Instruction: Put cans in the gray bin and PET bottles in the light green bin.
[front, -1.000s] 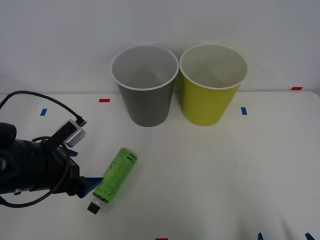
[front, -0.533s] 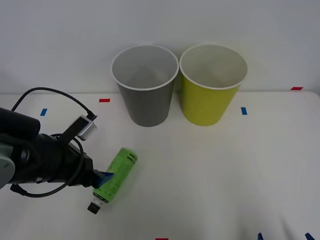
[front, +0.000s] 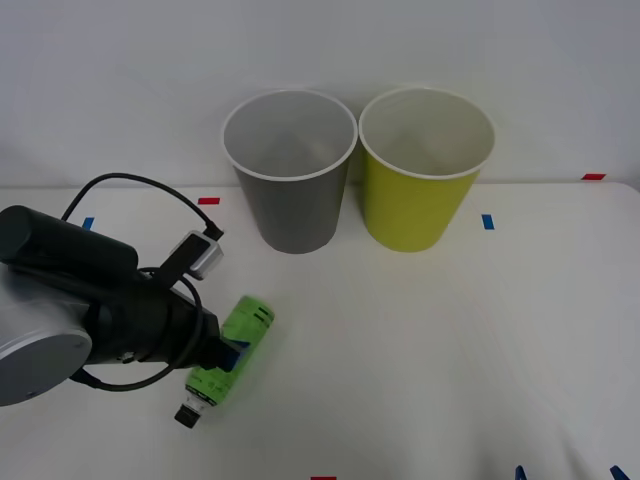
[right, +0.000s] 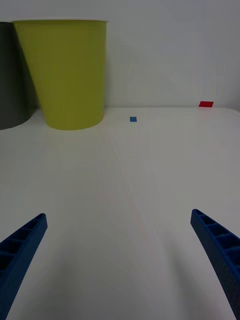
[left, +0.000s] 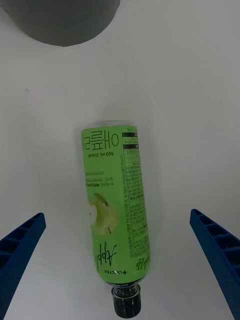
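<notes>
Hovering left gripper (left: 120, 270) over the lying PET bottle (front: 232, 350), fingers spread wide, nothing held.

Bottle lies flat on the white table (front: 420, 340) at about 8 o'clock from the bins, black cap (left: 125, 300) nearest the robot, base pointing toward the gray bin (front: 290, 175). Looks like light, thin plastic with a slick label; likely rolls and dents, so pinch mid-body across the width, not the cap. Right gripper (right: 120, 260) idles low over bare table, also wide and empty. Light green bin (front: 425, 170) stands farthest, at 3 o'clock of the gray one, just beside it.
</notes>
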